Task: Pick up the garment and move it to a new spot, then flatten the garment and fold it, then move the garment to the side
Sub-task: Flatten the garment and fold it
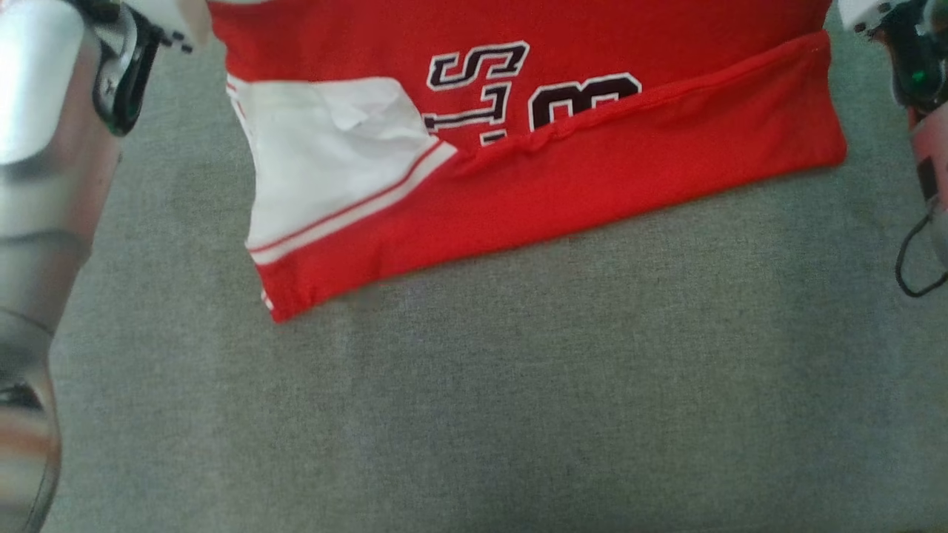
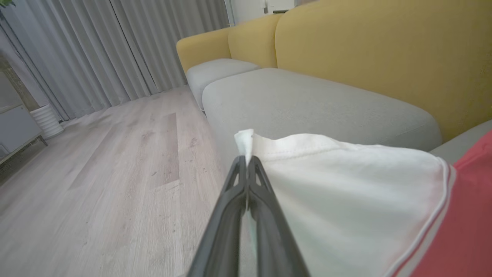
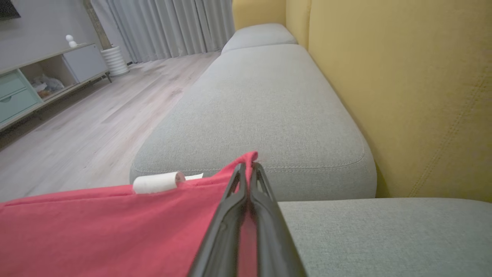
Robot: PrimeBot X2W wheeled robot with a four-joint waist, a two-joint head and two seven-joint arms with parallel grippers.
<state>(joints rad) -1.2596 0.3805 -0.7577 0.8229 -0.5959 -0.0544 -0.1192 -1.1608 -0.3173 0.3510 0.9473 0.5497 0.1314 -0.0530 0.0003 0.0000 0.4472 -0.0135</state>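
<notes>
A grey fabric sofa cushion (image 1: 518, 414) is seen carrying the work, with a yellow upholstered backrest (image 3: 403, 96) rising behind it. A red jersey garment with a white sleeve and dark outlined lettering (image 1: 563, 192) is spread across the cushion, and a wide stretch of bare cushion is left on the robot's side. Its near strip is folded up over the lettering. The white sleeve (image 2: 346, 192) is turned toward the robot's left. The left gripper (image 2: 246, 159) is clamped tight on the white sleeve's edge, cloth poking out past the tips. The right gripper (image 3: 246, 165) is pinched closed on the red corner.
</notes>
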